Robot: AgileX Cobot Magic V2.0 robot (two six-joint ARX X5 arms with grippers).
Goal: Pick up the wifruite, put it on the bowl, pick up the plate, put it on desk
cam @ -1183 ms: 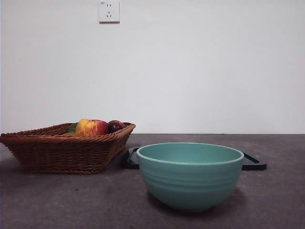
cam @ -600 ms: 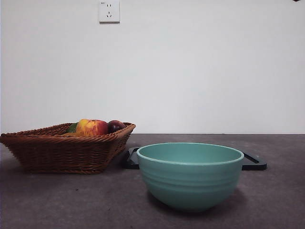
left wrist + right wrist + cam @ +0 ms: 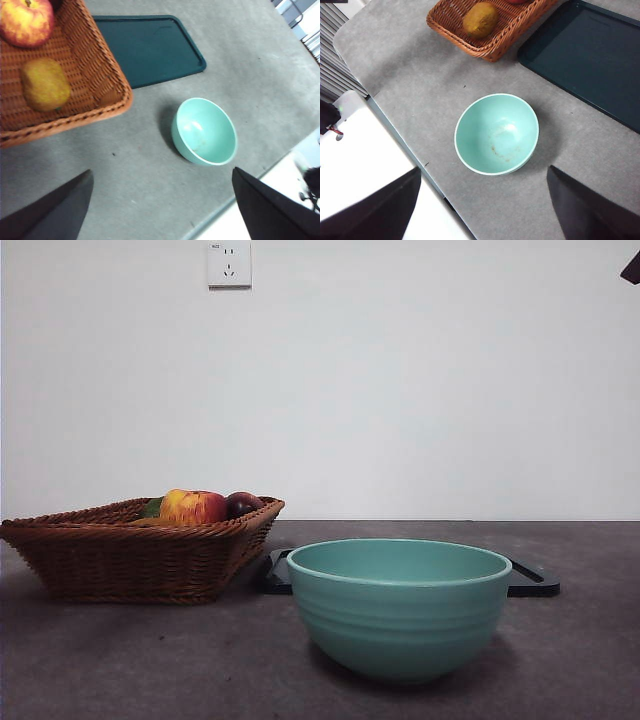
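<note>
While wifruite lies in basket, left hand high, apart

Bowl sits on the desk nearest the front, tray flat right behind it. Basket stands left of both, its corner just beside the tray (maybe overlapping, can't tell). Wifruite, apple and plum lie in the basket.

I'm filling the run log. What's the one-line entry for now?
grippers open, high | kiwi in basket | bowl empty
</note>
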